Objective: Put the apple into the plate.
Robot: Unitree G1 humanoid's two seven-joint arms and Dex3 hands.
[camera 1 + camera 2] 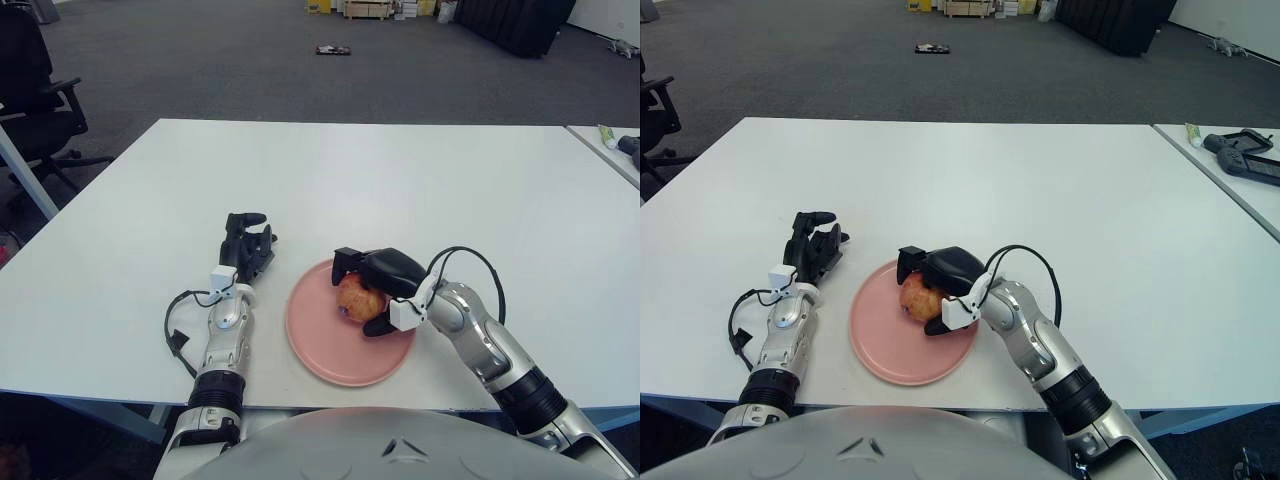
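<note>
Apple: the round red-yellow apple (354,296) sits over the flat pink plate (325,345), near the tabletop's (400,180) front edge.
Right robot hand (372,290): fingers wrapped around it.
Left robot hand (246,246): loose, left of plate.
Left to do: let go, I think.

Smooth matt pink plate (330,350), waxy apple (355,297), matt white table (400,180) — black plastic right hand (375,280).

The place looks like an office or lab hall: grey carpet floor (200,60), a black office chair (30,90), a large white table (400,180), and boxes (365,8) far behind.
</note>
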